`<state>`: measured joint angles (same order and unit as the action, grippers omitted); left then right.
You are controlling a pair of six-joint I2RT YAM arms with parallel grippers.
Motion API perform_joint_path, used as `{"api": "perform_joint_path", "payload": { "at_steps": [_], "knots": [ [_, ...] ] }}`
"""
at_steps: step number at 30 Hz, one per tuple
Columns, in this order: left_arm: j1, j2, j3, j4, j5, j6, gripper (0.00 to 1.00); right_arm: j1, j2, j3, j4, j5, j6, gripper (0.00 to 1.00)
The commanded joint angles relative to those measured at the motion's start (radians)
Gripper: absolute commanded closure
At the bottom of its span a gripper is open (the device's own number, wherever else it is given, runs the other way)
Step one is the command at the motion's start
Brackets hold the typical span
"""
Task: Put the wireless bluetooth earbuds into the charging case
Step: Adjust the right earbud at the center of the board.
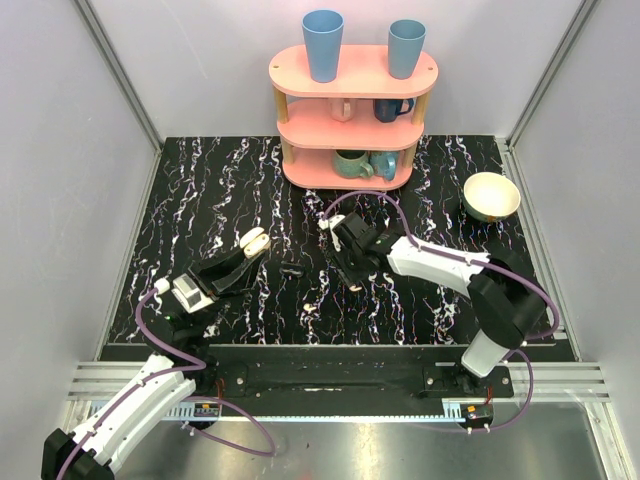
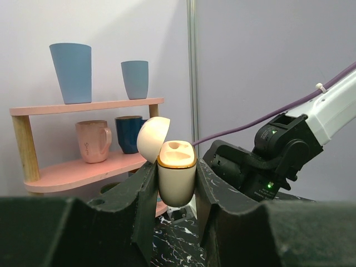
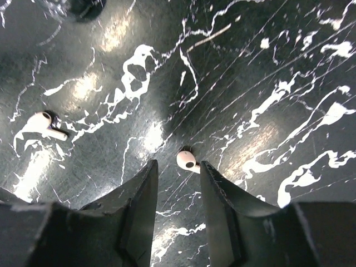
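Charging case (image 2: 177, 167): lid flipped back, sockets look empty, held upright and pinched in the pressed-together jaws of the left gripper (image 2: 176, 194). Nothing is inserted yet. To the right of the case, one earbud (image 3: 186, 159) lies on the table (image 1: 200, 200) between the spread, unclosed jaws of the right gripper (image 3: 177, 169), and a second earbud (image 3: 43, 124) lies well apart from it, so pick-up and both insertions look to remain. Table is black with white veins; beyond the case stands a pink shelf (image 1: 352, 70) with cups and mugs, a cream bowl (image 1: 491, 195) sits far to the case's right, and grey walls are all round.
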<state>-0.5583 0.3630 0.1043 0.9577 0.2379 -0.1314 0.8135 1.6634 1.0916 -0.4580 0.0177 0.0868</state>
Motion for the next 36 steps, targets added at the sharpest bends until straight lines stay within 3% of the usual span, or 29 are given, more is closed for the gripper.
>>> {"api": "perform_joint_path", "payload": {
  "at_steps": [1, 17, 27, 30, 36],
  "knots": [
    [-0.003, 0.002, 0.028, 0.035, -0.008, -0.002, 1.0, 0.012, -0.007, -0.027, -0.005, -0.015, 0.037, 0.55],
    [-0.005, 0.004, 0.032, 0.026, -0.002, -0.007, 1.0, 0.012, 0.098, 0.011, -0.019, 0.008, 0.002, 0.55],
    [-0.003, 0.011, 0.029, 0.032, -0.002, -0.011, 1.0, 0.012, 0.067, -0.013, -0.004, 0.073, 0.063, 0.8],
    [-0.003, 0.01, 0.029, 0.03, -0.003, -0.011, 1.0, 0.01, 0.032, -0.03, 0.012, 0.142, 0.109, 0.95],
    [-0.003, 0.01, 0.028, 0.033, -0.008, -0.011, 1.0, 0.035, -0.002, -0.029, -0.013, 0.407, 0.264, 0.98]
  ]
}}
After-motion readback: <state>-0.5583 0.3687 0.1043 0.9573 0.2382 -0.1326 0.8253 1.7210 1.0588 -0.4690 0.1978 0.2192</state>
